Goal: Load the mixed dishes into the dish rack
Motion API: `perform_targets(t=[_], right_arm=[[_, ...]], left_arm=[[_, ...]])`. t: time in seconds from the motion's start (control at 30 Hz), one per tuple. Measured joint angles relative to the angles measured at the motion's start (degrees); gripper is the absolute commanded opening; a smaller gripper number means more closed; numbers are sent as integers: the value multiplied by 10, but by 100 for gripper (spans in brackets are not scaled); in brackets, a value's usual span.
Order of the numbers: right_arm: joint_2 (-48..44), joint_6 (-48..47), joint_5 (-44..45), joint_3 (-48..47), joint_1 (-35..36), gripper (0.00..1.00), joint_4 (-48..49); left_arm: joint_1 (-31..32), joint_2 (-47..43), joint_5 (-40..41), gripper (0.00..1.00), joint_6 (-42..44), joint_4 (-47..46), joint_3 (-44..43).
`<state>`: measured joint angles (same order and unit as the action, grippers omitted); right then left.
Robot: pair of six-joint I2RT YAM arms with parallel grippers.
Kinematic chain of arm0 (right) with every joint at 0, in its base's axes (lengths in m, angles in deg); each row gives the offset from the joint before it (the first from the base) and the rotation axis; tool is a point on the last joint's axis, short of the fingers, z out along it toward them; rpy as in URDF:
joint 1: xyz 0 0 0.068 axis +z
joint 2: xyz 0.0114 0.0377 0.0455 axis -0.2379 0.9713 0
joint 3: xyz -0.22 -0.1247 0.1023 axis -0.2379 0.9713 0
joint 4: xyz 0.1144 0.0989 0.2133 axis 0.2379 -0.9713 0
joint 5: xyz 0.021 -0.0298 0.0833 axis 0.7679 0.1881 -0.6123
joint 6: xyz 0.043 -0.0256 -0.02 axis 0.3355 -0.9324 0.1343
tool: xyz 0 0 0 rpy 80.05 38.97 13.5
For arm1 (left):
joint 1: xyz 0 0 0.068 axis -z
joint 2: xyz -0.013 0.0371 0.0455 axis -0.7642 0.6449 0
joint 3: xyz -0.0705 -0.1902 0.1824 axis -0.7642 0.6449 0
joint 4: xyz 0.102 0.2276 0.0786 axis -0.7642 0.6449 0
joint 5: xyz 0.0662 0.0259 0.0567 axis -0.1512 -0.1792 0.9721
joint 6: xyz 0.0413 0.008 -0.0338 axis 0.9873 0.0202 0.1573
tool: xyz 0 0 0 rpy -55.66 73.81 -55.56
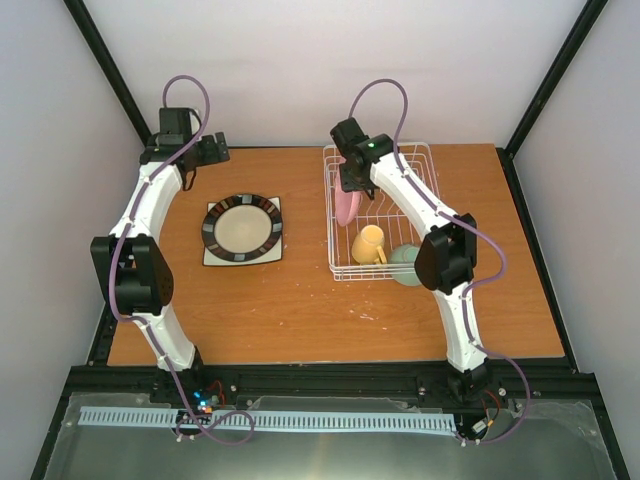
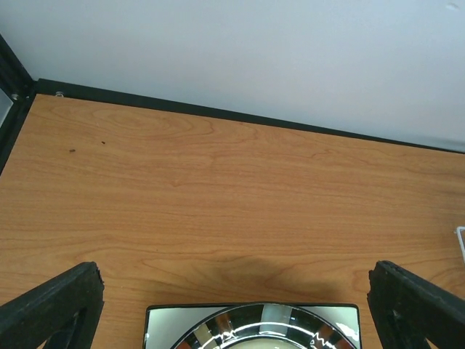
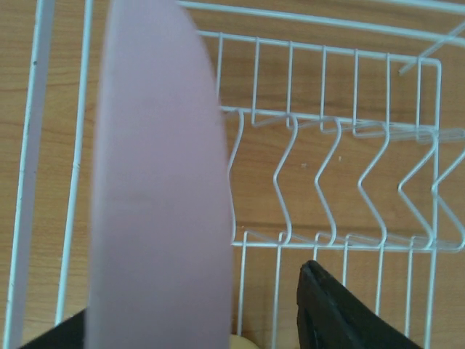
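My right end effector (image 3: pixel 190 298) spread astride upright pink round plate (image 3: pixel 156 182) in white wire dish rack (image 1: pixel 412 170). Left end effector (image 2: pixel 234 269) spread above black-rimmed cream plate (image 2: pixel 254 329) on wooden desk (image 2: pixel 218 182).

The wire rack (image 1: pixel 428 152) is white, its round plate (image 1: pixel 347 207) pink, mug (image 1: pixel 368 244) yellow, bowl (image 1: pixel 405 263) mint-green. The cream plate (image 1: pixel 241 227)'s rim alternates black, brown and grey.

A round plate (image 1: pixel 241 226) lies on a square plate (image 1: pixel 213 257), left of the rack (image 1: pixel 400 146) holding an upright plate (image 1: pixel 347 207), mug (image 1: pixel 368 244) and bowl (image 1: pixel 406 262).
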<state>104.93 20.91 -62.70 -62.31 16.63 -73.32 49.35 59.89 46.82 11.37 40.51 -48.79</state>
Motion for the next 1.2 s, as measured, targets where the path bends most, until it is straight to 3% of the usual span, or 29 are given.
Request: perform_targets(t=[0.27, 0.57, 1.0, 1.1, 1.2], right_arm=[[2, -3, -4, 2, 1, 59, 0], [-23, -5, -22, 58, 1, 64, 42], [-111, -12, -41, 91, 1, 68, 94], [-121, -12, -39, 92, 1, 68, 96], [-131, -12, -29, 96, 1, 68, 97]], left_arm=[[-13, -3, -34, 100, -9, -1, 27], [-70, -10, -120, 100, -44, -10, 92], [-79, -10, -175, 98, -53, -17, 118], [-91, -10, -195, 85, -54, -17, 144], [-107, -10, -216, 56, -57, -13, 176]])
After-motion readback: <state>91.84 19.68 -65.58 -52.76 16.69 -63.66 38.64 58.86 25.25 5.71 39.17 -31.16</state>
